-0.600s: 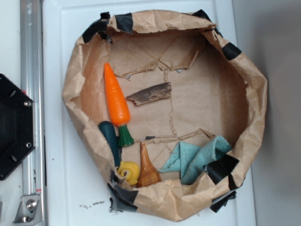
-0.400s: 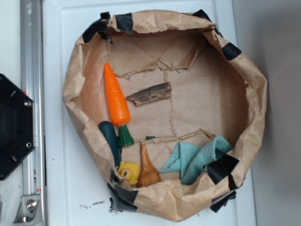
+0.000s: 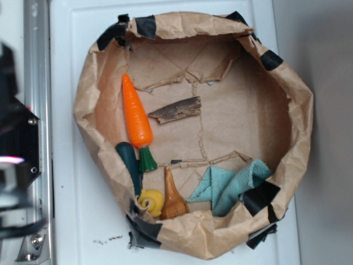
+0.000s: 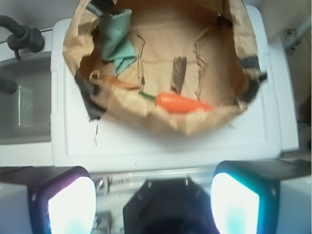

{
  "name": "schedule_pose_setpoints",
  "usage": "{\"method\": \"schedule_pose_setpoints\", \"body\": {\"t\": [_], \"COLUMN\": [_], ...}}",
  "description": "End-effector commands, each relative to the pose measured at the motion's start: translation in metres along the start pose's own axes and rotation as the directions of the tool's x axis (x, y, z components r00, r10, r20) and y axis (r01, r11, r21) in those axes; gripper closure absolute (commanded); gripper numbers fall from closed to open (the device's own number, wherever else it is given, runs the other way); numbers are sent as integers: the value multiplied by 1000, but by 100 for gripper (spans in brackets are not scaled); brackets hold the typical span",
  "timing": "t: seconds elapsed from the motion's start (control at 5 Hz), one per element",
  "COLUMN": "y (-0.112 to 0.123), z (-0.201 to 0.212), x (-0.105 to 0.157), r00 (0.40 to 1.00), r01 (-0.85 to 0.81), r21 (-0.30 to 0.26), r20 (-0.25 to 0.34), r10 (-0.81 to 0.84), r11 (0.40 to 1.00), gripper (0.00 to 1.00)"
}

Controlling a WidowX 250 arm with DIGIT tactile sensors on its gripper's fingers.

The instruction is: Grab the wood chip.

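inside the paper-lined basket (image 3: 298, 110), wood chip (image 3: 175, 110) lies beside carrot (image 3: 136, 115) — gripper (image 4: 153, 204) spread wide, well apart

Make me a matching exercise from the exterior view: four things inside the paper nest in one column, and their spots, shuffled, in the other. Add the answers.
Things:
1. wood chip
2. toy carrot
3. teal cloth
4. yellow toy

Places:
A. lower right of the nest floor, beside a black tape patch
B. near the middle of the floor, just right of the carrot
C. along the left wall, pointed tip toward the top
D. bottom left, against the rim

Pairs: 1-B, 2-C, 3-A, 4-D
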State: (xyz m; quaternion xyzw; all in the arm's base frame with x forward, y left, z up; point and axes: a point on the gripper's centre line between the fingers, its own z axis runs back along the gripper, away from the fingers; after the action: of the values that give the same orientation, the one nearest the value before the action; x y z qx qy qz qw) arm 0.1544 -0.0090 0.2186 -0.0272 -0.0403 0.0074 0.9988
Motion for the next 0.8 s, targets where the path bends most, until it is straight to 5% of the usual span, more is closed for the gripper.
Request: {"method": "schedule_pose_setpoints", "body": {"t": [0.0,0.2,0.6], "y": [37,36,39], "z": [-90,-143,-210], "x": [65,108,115], "r00": [998,997,999], "r01": [-50,-57,-37], "r21": [45,69,91], "r20": [-43,-47,-32], "r10": [52,61,40], "r11": [998,996,995], "gripper": [0,0,0]}}
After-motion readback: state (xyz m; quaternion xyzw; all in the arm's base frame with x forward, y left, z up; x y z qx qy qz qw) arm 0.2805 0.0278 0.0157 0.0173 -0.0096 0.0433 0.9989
